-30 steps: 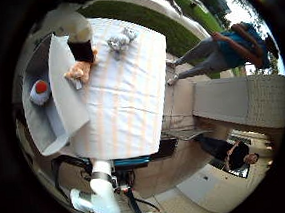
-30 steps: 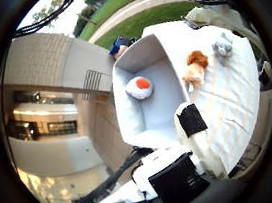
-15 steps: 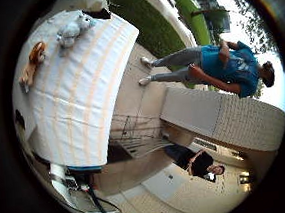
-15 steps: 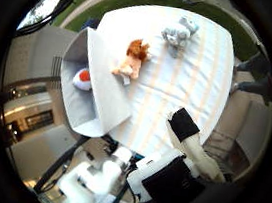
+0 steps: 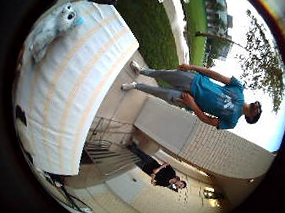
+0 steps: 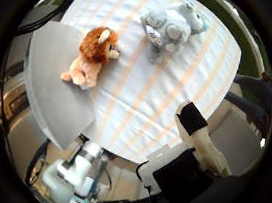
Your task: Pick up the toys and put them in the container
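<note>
An orange-maned lion toy (image 6: pixel 92 55) lies on the striped tablecloth (image 6: pixel 140 107), against the outer wall of the grey container (image 6: pixel 51 90). A grey plush toy (image 6: pixel 172 28) lies on the cloth farther along, apart from the lion; it also shows as the grey plush toy (image 5: pixel 50 29) near the table's edge. My hand (image 6: pixel 201 140) hovers above the table, well clear of both toys. One white finger with a black tip reaches out straight and holds nothing. The container's inside is hidden.
The arm's white base (image 6: pixel 79 172) stands below the table edge next to the container. Beyond the table's far edge (image 5: pixel 97 105) lie paving, a metal grate (image 5: pixel 106 150) and a low brick wall (image 5: pixel 216 145), with grass behind.
The camera has swung and come nearer the table, so both toys look larger. The container's inside with the red-and-white toy has left the view. The toys themselves have not moved.
</note>
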`<state>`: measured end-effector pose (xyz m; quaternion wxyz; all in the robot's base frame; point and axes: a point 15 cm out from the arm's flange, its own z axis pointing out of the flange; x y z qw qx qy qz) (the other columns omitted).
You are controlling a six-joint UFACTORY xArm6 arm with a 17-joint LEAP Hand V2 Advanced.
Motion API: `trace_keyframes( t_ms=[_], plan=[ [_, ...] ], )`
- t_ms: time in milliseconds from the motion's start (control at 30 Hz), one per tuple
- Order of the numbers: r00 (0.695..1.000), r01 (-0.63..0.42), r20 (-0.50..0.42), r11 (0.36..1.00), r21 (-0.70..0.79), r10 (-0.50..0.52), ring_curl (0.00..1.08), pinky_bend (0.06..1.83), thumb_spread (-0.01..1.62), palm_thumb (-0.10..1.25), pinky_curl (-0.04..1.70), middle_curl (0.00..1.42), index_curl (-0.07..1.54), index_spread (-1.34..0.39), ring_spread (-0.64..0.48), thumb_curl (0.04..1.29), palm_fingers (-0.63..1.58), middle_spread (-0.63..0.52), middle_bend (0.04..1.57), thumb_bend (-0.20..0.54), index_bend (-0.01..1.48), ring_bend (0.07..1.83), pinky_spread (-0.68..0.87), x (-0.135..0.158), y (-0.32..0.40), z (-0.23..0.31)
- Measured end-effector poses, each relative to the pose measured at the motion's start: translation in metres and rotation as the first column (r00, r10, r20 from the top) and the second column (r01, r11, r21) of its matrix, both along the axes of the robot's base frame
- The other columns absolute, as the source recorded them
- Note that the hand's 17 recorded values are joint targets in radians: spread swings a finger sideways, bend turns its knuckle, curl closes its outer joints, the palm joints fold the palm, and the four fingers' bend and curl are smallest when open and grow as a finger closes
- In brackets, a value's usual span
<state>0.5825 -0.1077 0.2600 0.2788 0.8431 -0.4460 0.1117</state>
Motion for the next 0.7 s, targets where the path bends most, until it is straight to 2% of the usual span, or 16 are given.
trace_keyframes(
  t_ms=[200, 600, 633, 667, 700],
  plan=[
    [0.997, -0.075, 0.012, 0.996, -0.045, 0.076, 0.32, 0.43, 1.06, 0.78, 0.31, 0.35, 0.21, -0.35, 0.23, 0.38, 0.01, 0.01, 0.16, -0.028, 0.16, 0.35, 0.38, 0.025, 0.014, -0.032],
    [0.996, -0.091, 0.002, 0.994, -0.060, 0.091, 0.33, 0.42, 1.05, 0.80, 0.29, 0.34, 0.23, -0.27, 0.22, 0.38, 0.08, -0.03, 0.18, -0.029, 0.17, 0.35, 0.38, 0.037, 0.017, -0.081],
    [0.995, -0.095, 0.012, 0.994, -0.052, 0.096, 0.33, 0.41, 1.05, 0.80, 0.29, 0.34, 0.24, -0.26, 0.21, 0.38, 0.11, -0.04, 0.19, -0.027, 0.18, 0.36, 0.38, 0.040, 0.019, -0.082],
    [0.994, -0.104, 0.024, 0.994, -0.044, 0.105, 0.33, 0.41, 1.05, 0.82, 0.27, 0.36, 0.25, -0.24, 0.20, 0.38, 0.29, -0.07, 0.24, -0.022, 0.19, 0.39, 0.38, 0.043, 0.022, -0.083],
    [0.993, -0.113, 0.038, 0.993, -0.035, 0.114, 0.33, 0.41, 1.04, 0.83, 0.27, 0.37, 0.25, -0.25, 0.20, 0.39, 0.36, -0.09, 0.27, -0.022, 0.19, 0.40, 0.38, 0.047, 0.024, -0.083]
  ],
)
